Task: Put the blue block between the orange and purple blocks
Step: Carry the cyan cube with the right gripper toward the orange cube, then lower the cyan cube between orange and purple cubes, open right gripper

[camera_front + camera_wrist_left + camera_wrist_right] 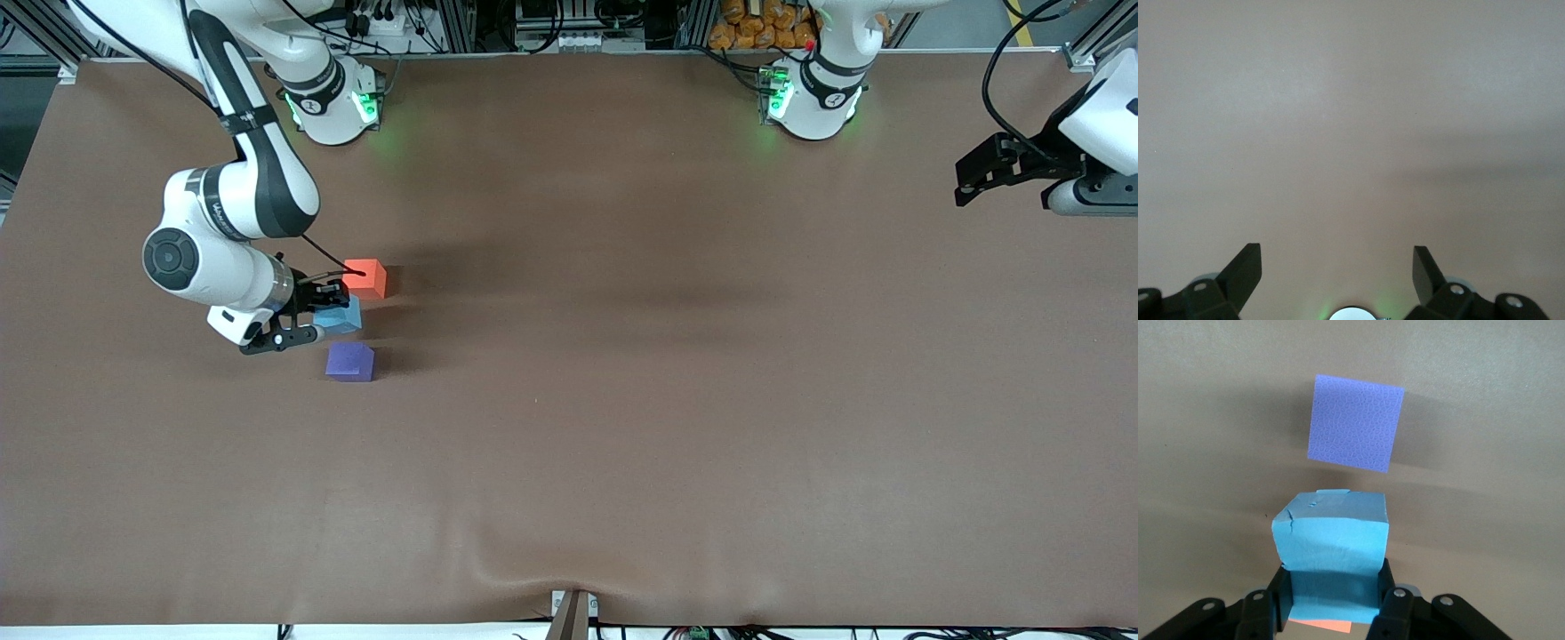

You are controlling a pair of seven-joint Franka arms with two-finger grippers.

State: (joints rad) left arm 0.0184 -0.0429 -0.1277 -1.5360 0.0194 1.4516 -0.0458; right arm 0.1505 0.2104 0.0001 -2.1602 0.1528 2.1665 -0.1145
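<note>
The blue block [343, 317] sits between the orange block [367, 276], at its 12 o'clock, and the purple block [350, 362], at 6 o'clock.

Front cam: high, faces the bases across the table [622, 444]. Wrist cams look down, close; right wrist and front share blue block [1331, 540].

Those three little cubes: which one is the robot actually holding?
The blue block: the right gripper is shut on it, between the orange block and the purple block, which lie untouched on the table.
</note>
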